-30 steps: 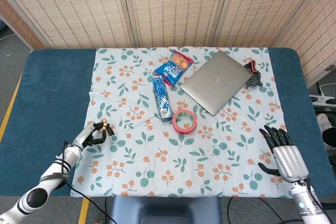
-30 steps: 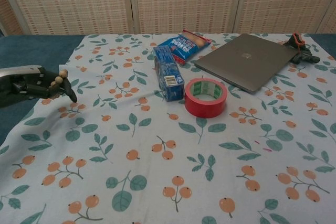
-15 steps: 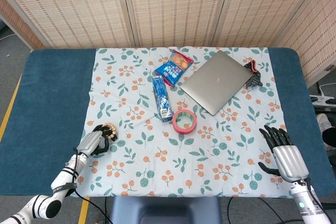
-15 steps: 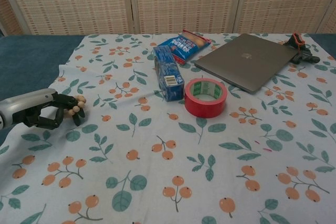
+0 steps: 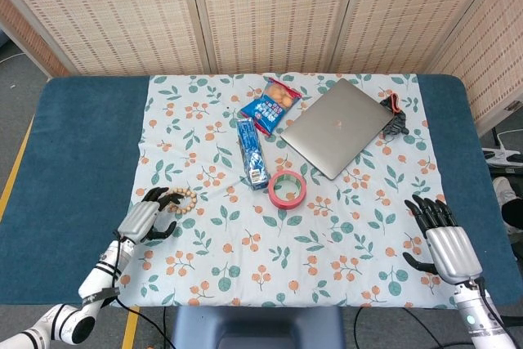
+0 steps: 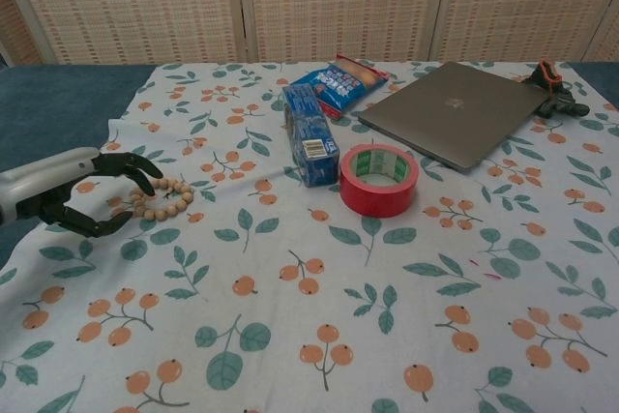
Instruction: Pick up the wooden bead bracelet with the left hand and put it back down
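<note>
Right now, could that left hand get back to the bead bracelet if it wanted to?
Probably yes. The left hand is open with its fingers spread right beside the wooden bead bracelet, which lies flat on the flowered cloth. Nothing stands between them.

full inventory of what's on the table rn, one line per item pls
wooden bead bracelet: 1, tan, lying on the cloth just ahead of the left fingers
tape roll: 1, red, centre
blue box: 1, left of the tape
snack bag: 1, blue, far centre
laptop: 1, grey, closed, far right
clip: 1, black and orange, beyond the laptop
tablecloth: 1, white floral, over the blue table
left hand: fingers apart, holding nothing
right hand: open, near right edge
</note>
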`<state>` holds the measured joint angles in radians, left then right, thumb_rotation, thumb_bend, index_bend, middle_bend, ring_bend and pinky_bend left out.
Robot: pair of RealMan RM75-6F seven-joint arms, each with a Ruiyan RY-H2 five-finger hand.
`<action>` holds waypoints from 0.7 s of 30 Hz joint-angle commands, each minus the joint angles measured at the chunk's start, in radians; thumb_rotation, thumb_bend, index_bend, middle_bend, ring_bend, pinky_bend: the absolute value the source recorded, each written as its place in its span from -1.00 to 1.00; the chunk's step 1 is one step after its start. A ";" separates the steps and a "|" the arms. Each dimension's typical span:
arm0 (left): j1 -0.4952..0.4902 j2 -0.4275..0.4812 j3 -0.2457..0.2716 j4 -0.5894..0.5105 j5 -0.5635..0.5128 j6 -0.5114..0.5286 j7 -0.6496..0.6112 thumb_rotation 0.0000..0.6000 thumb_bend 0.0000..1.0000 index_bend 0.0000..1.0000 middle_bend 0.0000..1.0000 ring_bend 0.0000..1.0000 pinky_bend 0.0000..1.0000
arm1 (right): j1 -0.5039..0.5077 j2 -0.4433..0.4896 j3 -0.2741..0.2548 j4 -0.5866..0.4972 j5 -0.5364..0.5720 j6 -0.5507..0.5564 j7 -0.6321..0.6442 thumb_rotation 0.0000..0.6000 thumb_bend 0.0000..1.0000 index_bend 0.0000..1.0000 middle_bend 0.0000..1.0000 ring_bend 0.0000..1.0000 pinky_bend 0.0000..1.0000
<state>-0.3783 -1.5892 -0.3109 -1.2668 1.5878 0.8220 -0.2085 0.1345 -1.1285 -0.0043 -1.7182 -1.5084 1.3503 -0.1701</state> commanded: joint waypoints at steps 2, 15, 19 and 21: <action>0.004 0.022 0.051 -0.023 0.014 0.101 0.112 1.00 -0.07 -0.48 -0.35 -0.77 -0.88 | -0.001 -0.001 -0.002 -0.002 -0.004 0.003 -0.007 0.86 -0.71 -1.00 -1.00 -1.00 -1.00; 0.295 0.193 0.202 -0.069 0.136 0.723 0.105 1.00 -0.09 -0.86 -0.92 -1.00 -0.91 | -0.019 -0.041 0.004 0.017 -0.022 0.054 -0.101 0.86 -0.71 -1.00 -1.00 -1.00 -1.00; 0.298 0.209 0.220 -0.053 0.125 0.727 0.110 1.00 -0.10 -0.87 -0.97 -1.00 -0.93 | -0.019 -0.049 0.000 0.012 -0.027 0.052 -0.114 0.86 -0.71 -1.00 -1.00 -1.00 -1.00; 0.294 0.214 0.224 -0.049 0.107 0.709 0.138 1.00 -0.10 -0.88 -0.98 -1.00 -0.93 | -0.019 -0.052 -0.002 0.009 -0.034 0.054 -0.116 0.86 -0.71 -1.00 -1.00 -1.00 -1.00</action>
<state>-0.1061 -1.3972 -0.1119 -1.3321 1.7001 1.5526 -0.0978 0.1153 -1.1790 -0.0048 -1.7079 -1.5399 1.4034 -0.2855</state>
